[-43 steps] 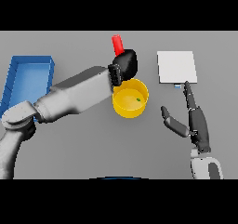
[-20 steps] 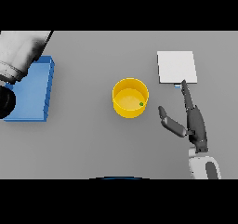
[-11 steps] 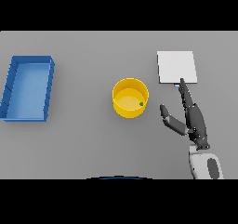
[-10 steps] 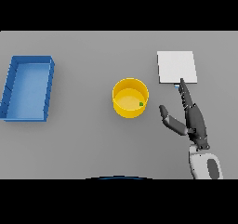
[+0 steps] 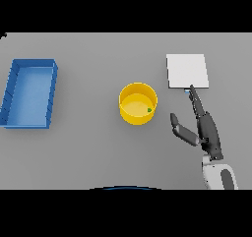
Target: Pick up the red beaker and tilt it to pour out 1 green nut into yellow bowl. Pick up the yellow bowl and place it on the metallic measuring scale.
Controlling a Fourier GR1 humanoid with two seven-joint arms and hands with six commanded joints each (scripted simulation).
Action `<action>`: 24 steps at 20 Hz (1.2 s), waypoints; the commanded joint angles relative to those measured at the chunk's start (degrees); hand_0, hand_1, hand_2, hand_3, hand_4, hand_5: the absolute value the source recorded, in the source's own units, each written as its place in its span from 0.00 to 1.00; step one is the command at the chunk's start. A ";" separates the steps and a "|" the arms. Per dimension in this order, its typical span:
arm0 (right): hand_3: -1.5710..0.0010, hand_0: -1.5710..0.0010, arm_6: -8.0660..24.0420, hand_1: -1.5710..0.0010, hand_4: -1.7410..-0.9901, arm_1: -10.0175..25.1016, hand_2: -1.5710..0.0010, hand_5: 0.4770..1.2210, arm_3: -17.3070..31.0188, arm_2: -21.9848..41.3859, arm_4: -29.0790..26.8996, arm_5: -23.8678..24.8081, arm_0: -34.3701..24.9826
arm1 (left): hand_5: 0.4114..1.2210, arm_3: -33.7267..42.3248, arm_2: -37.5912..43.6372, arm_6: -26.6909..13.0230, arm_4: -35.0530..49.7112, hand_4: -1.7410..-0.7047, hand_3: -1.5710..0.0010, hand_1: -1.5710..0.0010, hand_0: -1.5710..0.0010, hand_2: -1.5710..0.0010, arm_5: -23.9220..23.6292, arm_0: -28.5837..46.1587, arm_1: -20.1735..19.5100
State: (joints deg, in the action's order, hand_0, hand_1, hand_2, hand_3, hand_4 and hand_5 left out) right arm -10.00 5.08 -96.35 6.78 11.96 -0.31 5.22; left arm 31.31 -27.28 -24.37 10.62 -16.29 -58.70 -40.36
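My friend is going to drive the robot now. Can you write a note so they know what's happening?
Right hand: open, fingers straight, to the right of the yellow bowl, fingertips near the front edge of the metallic measuring scale. It holds nothing.
Left hand: not in view.
Yellow bowl: on the grey table, mid-scene, left of the scale, with one green nut inside.
Red beaker: not in view.
Blue tray: far left.
Done: the nut is in the bowl.
Left: grasp the bowl and set it on the scale; the right hand looks best placed.
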 commanded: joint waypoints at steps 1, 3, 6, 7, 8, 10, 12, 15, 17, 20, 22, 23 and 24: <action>1.00 1.00 0.22 1.00 0.72 -0.06 1.00 0.31 0.35 0.07 0.35 0.22 -0.99 | 1.00 4.13 -0.17 -2.43 1.07 0.00 0.13 0.00 0.00 0.00 -1.83 2.47 -1.04; 1.00 1.00 -0.20 1.00 0.71 -0.01 1.00 0.31 0.96 -0.05 0.62 0.49 -1.22 | 1.00 12.37 -0.47 -5.30 3.78 0.00 0.12 0.00 0.00 0.00 -5.59 8.70 -2.69; 1.00 1.00 -0.46 1.00 0.72 -0.43 1.00 0.29 0.79 0.14 0.80 0.85 -0.70 | 1.00 20.89 -1.71 -7.44 6.27 0.00 0.11 0.00 0.00 0.00 -11.18 15.81 -3.69; 1.00 1.00 -0.14 1.00 0.72 -0.72 1.00 0.29 0.89 0.09 0.53 0.87 -1.35 | 1.00 23.48 -2.67 -9.55 6.55 0.00 0.11 0.00 0.00 0.00 -12.59 16.88 -4.17; 1.00 1.00 -0.52 1.00 0.73 -0.51 1.00 0.29 1.28 -0.12 0.08 0.48 -1.20 | 1.00 25.18 -3.21 -9.61 7.10 0.00 0.12 0.00 0.00 0.00 -13.62 18.72 -4.53; 1.00 1.00 0.26 1.00 0.75 -0.16 1.00 0.28 0.32 -0.28 -0.40 0.17 -1.34 | 0.91 26.79 -4.52 -10.54 8.79 0.00 0.12 0.00 0.00 0.00 -15.02 21.02 -5.25; 1.00 1.00 0.62 1.00 0.76 -0.27 1.00 0.27 0.62 -0.15 -0.06 0.34 -1.23 | 0.74 28.39 -6.01 -10.48 11.83 0.00 0.13 0.00 0.00 0.00 -14.51 22.03 -5.55; 1.00 1.00 0.29 1.00 0.77 -0.31 1.00 0.27 0.48 -0.20 0.16 0.76 -1.32 | 0.51 32.80 -9.48 -9.70 16.23 0.24 0.13 0.00 0.00 0.00 -11.51 22.93 -8.61; 1.00 1.00 1.01 1.00 0.78 0.21 1.00 0.26 0.00 -0.15 0.05 0.29 -1.32 | 0.41 35.53 -10.76 -7.44 16.24 0.57 0.30 0.12 0.05 0.17 -6.26 23.26 -11.19; 1.00 1.00 0.82 1.00 0.78 0.09 1.00 0.26 0.17 -0.51 -0.45 0.43 -1.45 | 0.33 36.72 -10.02 -3.68 19.16 0.84 0.64 0.55 0.49 0.57 -0.16 25.01 -12.28; 1.00 1.00 -0.10 1.00 0.79 -0.39 1.00 0.27 0.47 0.15 0.39 0.76 -1.17 | 0.30 36.97 -11.50 -5.10 17.89 0.92 0.77 0.71 0.67 0.73 1.78 24.56 -13.21; 1.00 1.00 -0.18 1.00 0.79 -0.17 1.00 0.28 0.09 -0.03 -0.01 0.50 -1.06 | 0.30 37.50 -12.30 -5.53 16.98 0.94 0.82 0.77 0.74 0.78 1.76 24.70 -13.57; 1.00 1.00 -0.29 1.00 0.79 0.25 1.00 0.28 0.03 -0.17 -0.16 0.18 -0.49 | 0.29 36.15 -12.51 -4.67 16.33 0.96 0.85 0.82 0.79 0.82 1.56 24.64 -12.82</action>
State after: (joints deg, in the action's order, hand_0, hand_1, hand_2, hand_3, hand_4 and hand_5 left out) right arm -10.29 5.34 -96.32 6.61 11.80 -0.12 4.76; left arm 67.46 -39.79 -29.09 26.95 -14.73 -34.03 -53.17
